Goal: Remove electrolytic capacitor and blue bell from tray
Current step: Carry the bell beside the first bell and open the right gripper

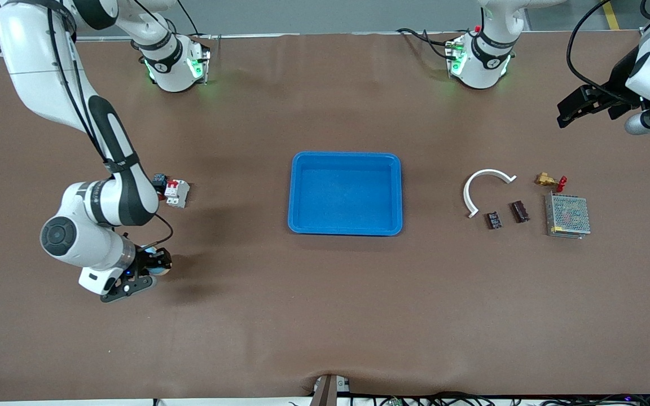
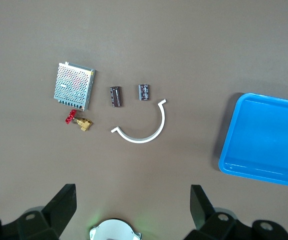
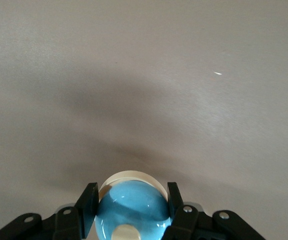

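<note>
So from my remote seat: the big brown table [image 1: 325, 316] is mostly bare, and the blue tray [image 1: 346, 193] sits in the middle with nothing in it that I can see, so I'd guess both parts are already out. The right gripper [image 1: 156, 265] is down low over the table toward the right arm's end, nearer the front camera than the red-and-white circuit breaker [image 1: 177, 193], and its fingers are clamped on the blue bell [image 3: 132, 214], a glossy blue dome on a cream base. The left gripper [image 1: 570, 110] is parked up high over the left arm's end with its claw spread wide and nothing in it, just waiting. Below it lie a metal-mesh power supply [image 1: 567, 216], a white curved plastic clip [image 1: 486, 189], a small brass valve with a red handle [image 1: 549, 180], and two dark cylindrical parts [image 1: 506, 216] side by side; one is probably the electrolytic capacitor, but I can't say which. My worry: the bell is round and slick, so if I let go while it's still off the table it could roll or bounce off toward the circuit breaker. I can't tell from the wrist view whether it's touching down yet.
</note>
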`<state>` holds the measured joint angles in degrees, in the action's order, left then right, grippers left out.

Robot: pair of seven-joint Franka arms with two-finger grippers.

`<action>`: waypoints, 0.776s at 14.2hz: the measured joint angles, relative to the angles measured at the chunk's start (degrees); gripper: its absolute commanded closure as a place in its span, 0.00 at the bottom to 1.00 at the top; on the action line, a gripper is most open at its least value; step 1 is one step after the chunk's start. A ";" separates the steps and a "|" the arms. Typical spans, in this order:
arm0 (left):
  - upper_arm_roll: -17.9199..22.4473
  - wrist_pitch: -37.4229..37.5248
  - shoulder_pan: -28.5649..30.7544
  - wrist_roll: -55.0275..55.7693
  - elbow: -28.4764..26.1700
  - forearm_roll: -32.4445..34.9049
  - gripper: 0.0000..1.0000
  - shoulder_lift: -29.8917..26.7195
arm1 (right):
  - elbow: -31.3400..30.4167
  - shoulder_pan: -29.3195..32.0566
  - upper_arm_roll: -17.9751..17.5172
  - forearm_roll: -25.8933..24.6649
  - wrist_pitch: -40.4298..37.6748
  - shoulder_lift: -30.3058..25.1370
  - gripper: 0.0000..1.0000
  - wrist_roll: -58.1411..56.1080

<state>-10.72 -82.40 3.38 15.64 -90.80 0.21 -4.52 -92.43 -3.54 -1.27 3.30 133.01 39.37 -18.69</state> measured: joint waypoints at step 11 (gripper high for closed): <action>-0.05 -0.94 0.15 -0.06 -0.06 0.03 0.00 0.00 | -0.26 -0.38 -0.28 0.01 2.75 2.50 0.00 0.03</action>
<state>-10.77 -83.33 3.53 15.58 -90.87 0.24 -4.52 -92.68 -3.92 -1.55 3.31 135.76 41.86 -18.66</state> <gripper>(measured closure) 0.000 0.330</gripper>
